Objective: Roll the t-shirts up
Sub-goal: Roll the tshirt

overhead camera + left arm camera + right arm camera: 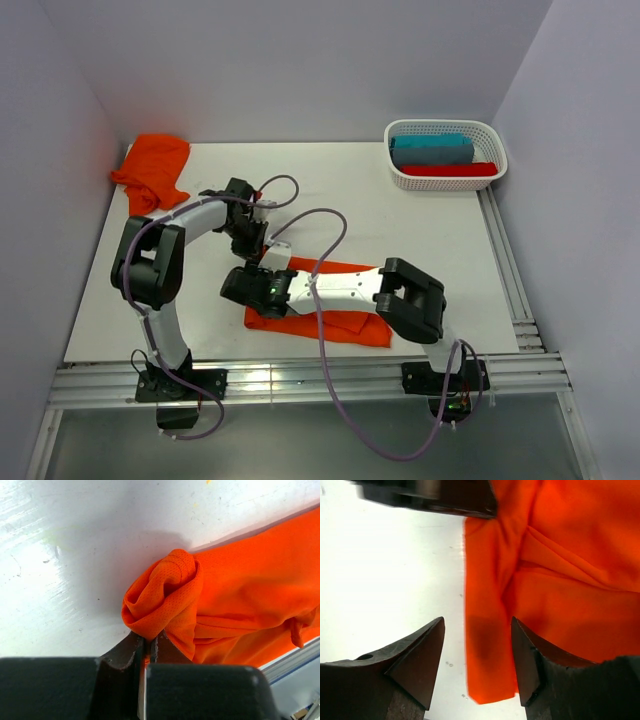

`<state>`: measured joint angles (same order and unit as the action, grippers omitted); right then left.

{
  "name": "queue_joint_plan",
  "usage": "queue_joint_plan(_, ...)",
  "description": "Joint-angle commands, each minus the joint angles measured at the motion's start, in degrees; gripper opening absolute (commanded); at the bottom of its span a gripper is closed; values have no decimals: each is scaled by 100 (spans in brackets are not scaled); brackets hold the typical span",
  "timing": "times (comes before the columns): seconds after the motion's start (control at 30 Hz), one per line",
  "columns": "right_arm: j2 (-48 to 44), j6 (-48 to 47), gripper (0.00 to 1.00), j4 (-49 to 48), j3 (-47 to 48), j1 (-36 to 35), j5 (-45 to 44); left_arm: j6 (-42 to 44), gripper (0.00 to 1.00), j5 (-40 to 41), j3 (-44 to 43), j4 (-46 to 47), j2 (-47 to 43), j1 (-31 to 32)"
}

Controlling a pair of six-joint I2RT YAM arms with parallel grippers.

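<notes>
An orange t-shirt (340,325), folded into a long strip, lies on the white table near the front. Its left end is curled into a small roll (162,597). My left gripper (254,245) is shut on the edge of that roll, with fabric pinched between the jaws (148,641). My right gripper (243,288) is open just above the strip's left end; its fingers straddle a flat folded edge (490,650) without touching it. A second orange t-shirt (152,170) lies crumpled at the back left corner.
A white basket (495,140) at the back right holds a teal cloth (432,150) and a red cloth (450,170). The left gripper's body (445,495) shows at the top of the right wrist view. Walls enclose the table; a metal rail (300,380) runs along the front.
</notes>
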<state>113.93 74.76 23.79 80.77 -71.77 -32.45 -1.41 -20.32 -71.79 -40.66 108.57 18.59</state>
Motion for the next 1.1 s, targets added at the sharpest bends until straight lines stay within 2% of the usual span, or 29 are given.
queue_joint_plan(0.0,339,-128,62,1461,745,-109,-930,-105,0,669,-107,-196,-73,136)
queue_joint_plan(0.17,867,-287,52,2093,1730,-136,-1237,-158,0,748,-274,-372,23,277)
queue_joint_plan(0.33,1307,-278,49,2507,2329,-144,-1457,-228,0,792,-476,-565,102,382)
queue_joint_plan(0.7,1834,-181,50,3237,3233,-311,-1774,-290,0,915,-599,-759,164,523)
queue_joint_plan(1.07,2204,-208,50,3554,3674,-338,-1809,-298,0,1109,-757,-987,225,734)
